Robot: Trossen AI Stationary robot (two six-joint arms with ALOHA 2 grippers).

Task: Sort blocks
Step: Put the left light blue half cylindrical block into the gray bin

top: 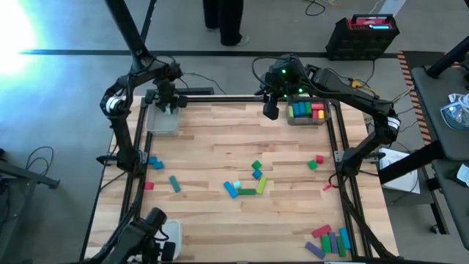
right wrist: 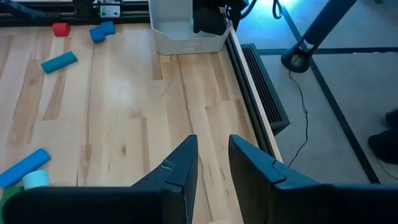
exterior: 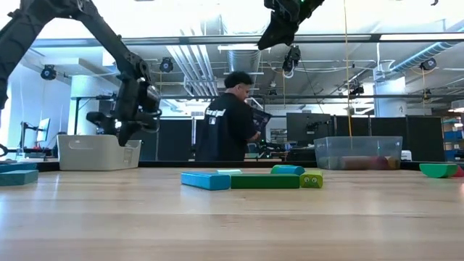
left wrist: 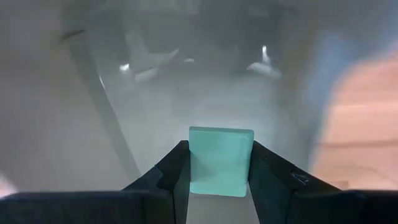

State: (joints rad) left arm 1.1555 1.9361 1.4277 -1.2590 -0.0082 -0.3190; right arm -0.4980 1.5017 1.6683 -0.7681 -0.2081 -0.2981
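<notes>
My left gripper [top: 170, 108] hangs over the grey tray [top: 163, 123] at the table's far left, shut on a pale teal block [left wrist: 221, 160]. My right gripper [top: 270, 110] hovers above the far edge, just left of the clear tray [top: 308, 117], which holds red, green, yellow and blue blocks. Its fingers [right wrist: 180, 174] stand a little apart with nothing between them. Loose blocks lie flat on the wood: a blue, green and teal group at the middle [top: 245, 185], some at the left [top: 155, 163], and a red and a green one at the right [top: 315, 163]. My left gripper pinches the teal block by two opposite side faces [left wrist: 193, 163], one finger on each. The block's far end sticks out past the fingertips. It is lifted clear, above the grey tray's inside.
A row of purple, green, blue and red bars [top: 330, 240] lies at the near right corner. A small red piece [top: 327, 188] lies by the right rail. Bare wood stretches between the two trays. A person stands beyond the far edge [exterior: 230, 119].
</notes>
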